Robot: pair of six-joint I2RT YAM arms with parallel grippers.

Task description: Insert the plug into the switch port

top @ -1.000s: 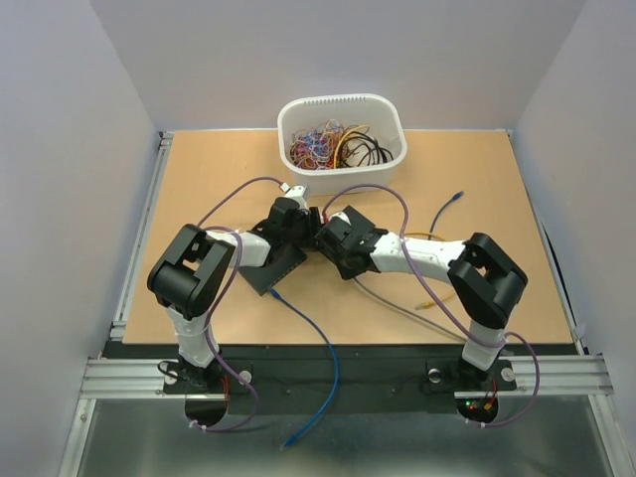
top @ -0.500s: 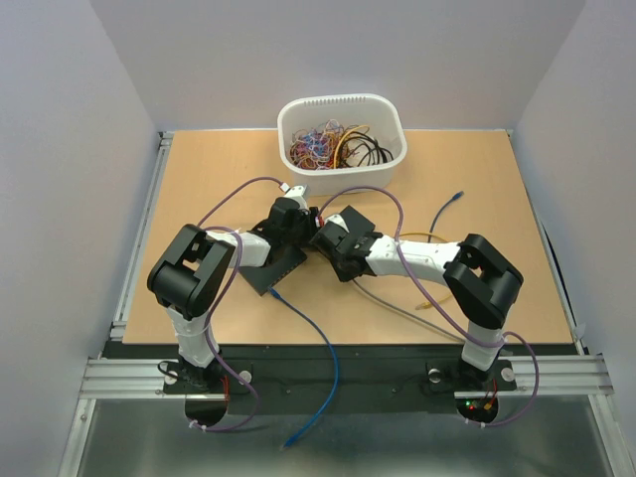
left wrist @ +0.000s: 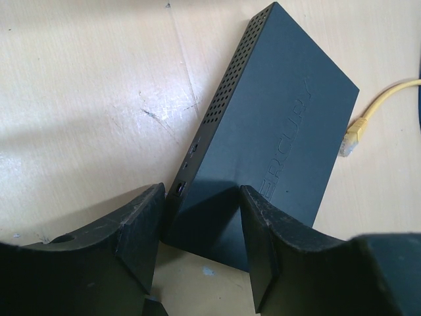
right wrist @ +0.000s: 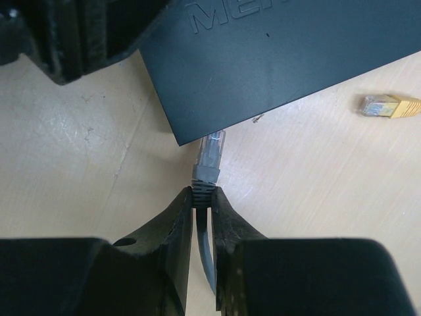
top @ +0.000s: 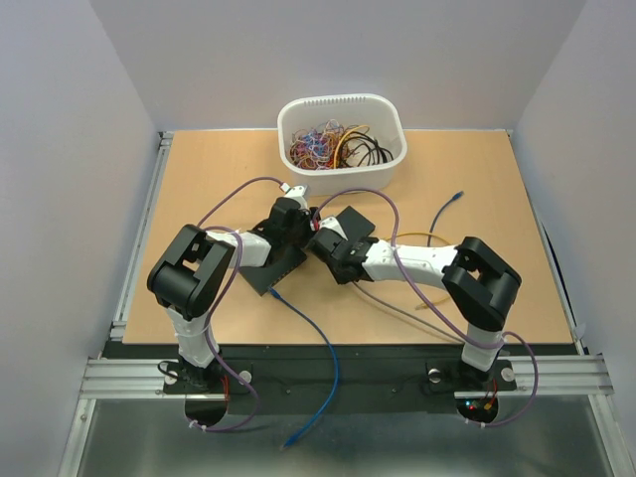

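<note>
The black switch (top: 276, 268) lies flat on the wooden table between the two arms. In the left wrist view my left gripper (left wrist: 200, 243) is closed on the switch, its fingers straddling one corner of the switch (left wrist: 276, 131), one beside its vented side, one over its top. My right gripper (right wrist: 204, 194) is shut on the ribbed boot of a grey cable. The clear plug (right wrist: 210, 148) sticks out ahead and its tip touches the switch's edge (right wrist: 263, 72). In the top view the right gripper (top: 324, 244) is against the switch's right side, next to the left gripper (top: 290, 215).
A blue cable (top: 323, 338) runs from the switch's near end off the table front. A loose yellow plug (right wrist: 385, 105) lies right of the switch. A white basket (top: 388, 171) of cables stands at the back. A blue-tipped cable (top: 452, 202) lies to the right.
My right gripper has moved left with the grey plug, closing on the switch's side. The left gripper and switch have stayed put.
</note>
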